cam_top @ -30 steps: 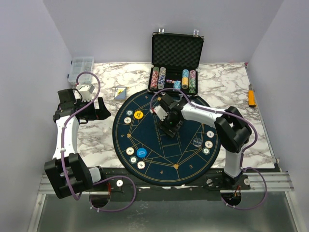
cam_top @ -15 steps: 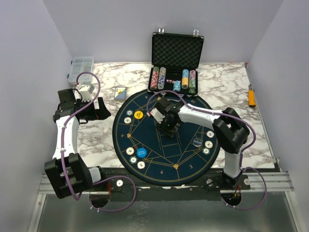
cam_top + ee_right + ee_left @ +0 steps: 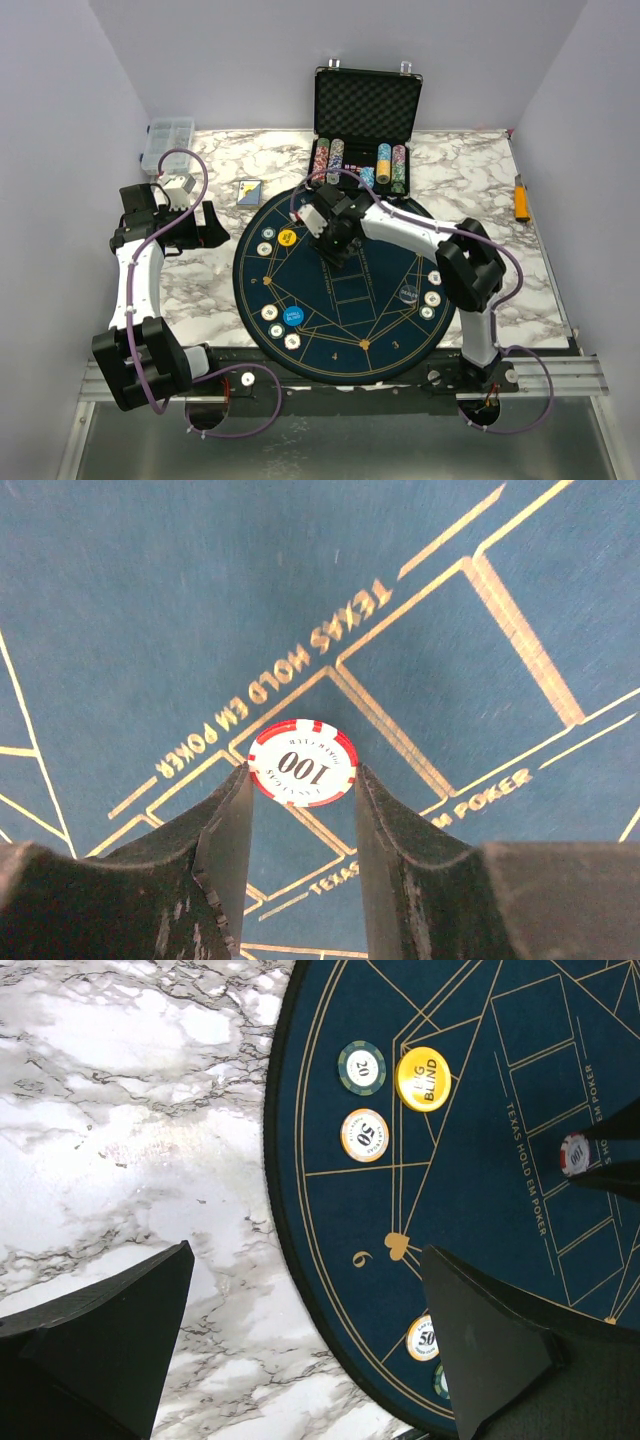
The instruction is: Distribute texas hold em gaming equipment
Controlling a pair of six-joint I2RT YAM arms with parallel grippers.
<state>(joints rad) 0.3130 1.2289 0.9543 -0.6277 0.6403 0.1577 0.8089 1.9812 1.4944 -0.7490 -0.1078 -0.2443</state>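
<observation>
Though edge-hidden — chip [image 3: 301, 763] in right hand [image 3: 302, 782]

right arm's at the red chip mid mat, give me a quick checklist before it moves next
1. The red chip sits squarely between the fingertips of the right gripper, both edges touched: ok.
2. Chip lifted off the mat: cannot tell.
3. No other chips crowding it: ok.
4. The left gripper is open, empty, at the mat's left edge, well clear of the right arm: ok.
</observation>
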